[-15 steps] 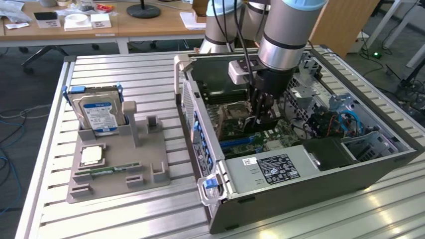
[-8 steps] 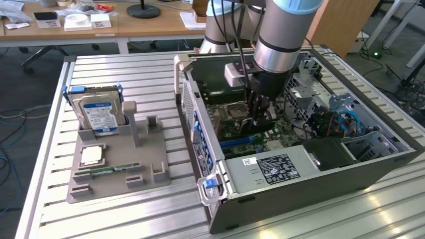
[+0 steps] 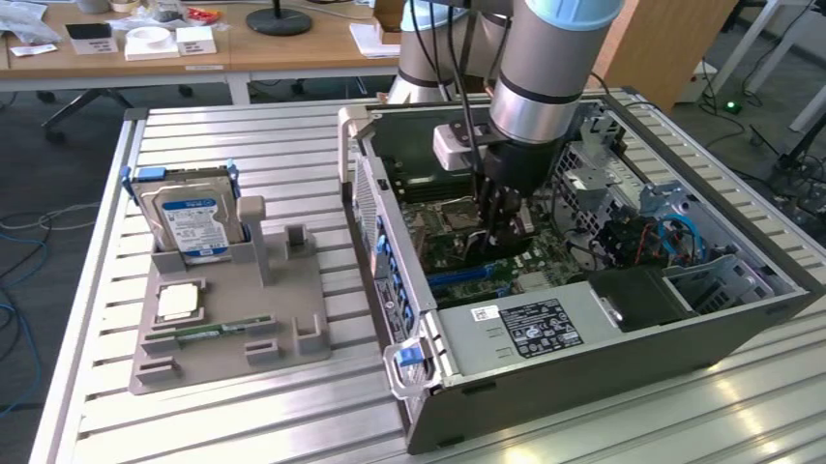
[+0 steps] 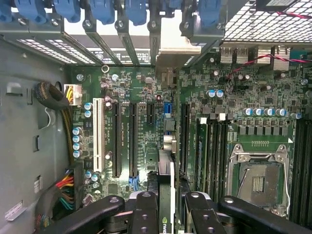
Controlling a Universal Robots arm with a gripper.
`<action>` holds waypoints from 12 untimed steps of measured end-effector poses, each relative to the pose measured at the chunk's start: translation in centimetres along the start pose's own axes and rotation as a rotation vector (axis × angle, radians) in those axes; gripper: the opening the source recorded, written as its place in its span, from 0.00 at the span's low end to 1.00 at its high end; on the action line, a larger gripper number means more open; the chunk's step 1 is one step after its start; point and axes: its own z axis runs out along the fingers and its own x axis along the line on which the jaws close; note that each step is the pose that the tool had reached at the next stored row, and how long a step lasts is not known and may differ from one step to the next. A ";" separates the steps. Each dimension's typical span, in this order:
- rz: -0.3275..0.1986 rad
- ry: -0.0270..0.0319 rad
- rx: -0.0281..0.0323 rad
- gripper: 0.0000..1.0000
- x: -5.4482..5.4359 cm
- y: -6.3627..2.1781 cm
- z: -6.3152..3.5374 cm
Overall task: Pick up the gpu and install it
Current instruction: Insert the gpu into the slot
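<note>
Clearly, the end effector (image 3: pixel 501 232) is down inside the open computer case (image 3: pixel 581 333). The case lies on its side on the slatted worktop (image 3: pixel 258 145), at the exterior view's right, so the motherboard (image 4: pixel 146 87) faces up and can be reached from above. In the wrist view the end effector (image 4: pixel 168 202) is closed on the gpu (image 4: pixel 165 180): one finger (image 4: pixel 144 212) presses on each flat side, and the card is seen edge-on between them, standing upright. I think it is held like this because its contact edge must go straight down into one of the long black slots (image 4: pixel 131 141). The card hangs over the board in line with these slots, but whether it already touches one I cannot tell. Its silvery bracket (image 4: pixel 170 46) points to the back wall of the case, near the blue clips (image 4: pixel 102 9), which looks like the place where it has to sit. At the exterior view's left, well apart from the case, the grey holder (image 3: pixel 246 319) carries the hard drive (image 3: pixel 191 220), a processor chip (image 3: pixel 178 302) and a memory stick (image 3: pixel 207 331).
</note>
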 end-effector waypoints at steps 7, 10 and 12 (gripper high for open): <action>0.000 -0.0002 0.0000 0.26 0.0 0.06 0.51; 0.000 -0.0002 -0.0003 0.26 0.0 0.13 0.93; 0.000 0.0000 -0.0004 0.26 0.0 0.22 0.95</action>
